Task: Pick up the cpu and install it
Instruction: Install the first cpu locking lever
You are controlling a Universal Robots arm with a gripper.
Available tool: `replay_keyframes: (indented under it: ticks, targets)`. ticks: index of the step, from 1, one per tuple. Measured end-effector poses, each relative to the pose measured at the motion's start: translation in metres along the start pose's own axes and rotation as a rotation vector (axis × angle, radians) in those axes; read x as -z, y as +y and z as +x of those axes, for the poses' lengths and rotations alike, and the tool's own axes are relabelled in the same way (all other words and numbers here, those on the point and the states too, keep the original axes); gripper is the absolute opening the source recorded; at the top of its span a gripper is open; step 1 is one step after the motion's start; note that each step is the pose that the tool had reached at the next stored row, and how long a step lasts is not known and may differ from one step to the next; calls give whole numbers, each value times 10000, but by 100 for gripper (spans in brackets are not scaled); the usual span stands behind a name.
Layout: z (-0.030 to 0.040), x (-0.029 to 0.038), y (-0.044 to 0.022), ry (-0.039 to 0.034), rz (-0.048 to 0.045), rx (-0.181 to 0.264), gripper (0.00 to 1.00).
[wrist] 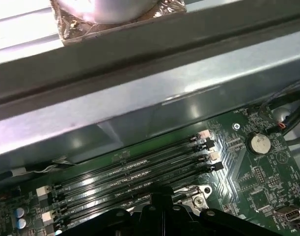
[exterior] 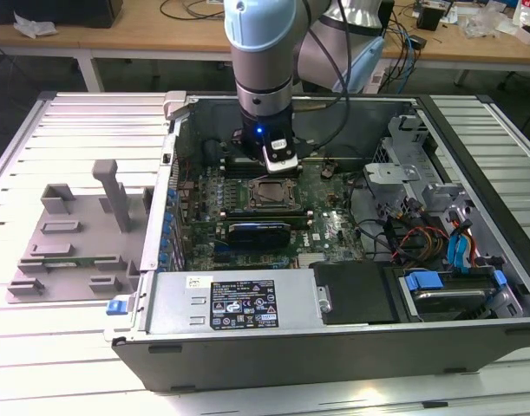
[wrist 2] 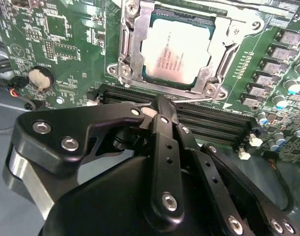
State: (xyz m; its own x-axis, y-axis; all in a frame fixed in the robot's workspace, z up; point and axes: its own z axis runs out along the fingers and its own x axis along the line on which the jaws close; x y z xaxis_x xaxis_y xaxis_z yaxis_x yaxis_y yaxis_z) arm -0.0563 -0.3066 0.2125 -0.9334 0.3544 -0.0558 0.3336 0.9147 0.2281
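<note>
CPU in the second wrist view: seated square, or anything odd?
Nothing stands out. The cpu lies flat inside the socket frame, its edges parallel to the frame's. The gripper hovers beside it, over the memory slots.

Open case [exterior: 351, 351] on a slatted table [exterior: 48, 373]. Landmark: the socket [exterior: 271, 195] on the motherboard [exterior: 334, 227]. The arm [exterior: 263, 61] stands above the socket, and the gripper [exterior: 270, 165] hangs just behind it. In front of the socket lie a black card [exterior: 258, 232], then the power supply [exterior: 230, 303]. To the exterior view's left of the socket, outside the case, sits a grey tray [exterior: 74, 234]. To its right are cables [exterior: 412, 238] and drive bays [exterior: 451, 290].
</note>
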Motion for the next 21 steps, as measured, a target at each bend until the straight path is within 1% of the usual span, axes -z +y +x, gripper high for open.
replay_keyframes:
  ticks: [2, 4, 5, 7, 9, 11, 12, 15, 16, 17, 18, 21]
  targets:
    - [-1, -4, 9, -29, 36, -68, 11]
    - [12, -14, 41, -64, 93, -131, 11]
    - [20, -20, 60, -72, 103, -148, 11]
    - [24, -25, 72, -89, 141, -156, 11]
    - [25, -32, 72, -144, 280, -155, 11]
    - [27, -47, 70, -219, 466, -163, 11]
    - [29, -51, 75, -234, 508, -163, 11]
    - [56, -79, 140, -267, 581, -177, 11]
    - [59, -83, 147, -303, 672, -172, 11]
    - [59, -89, 146, -329, 739, -165, 11]
    - [58, -90, 145, -336, 762, -162, 11]
    - [58, -90, 145, -338, 766, -161, 11]
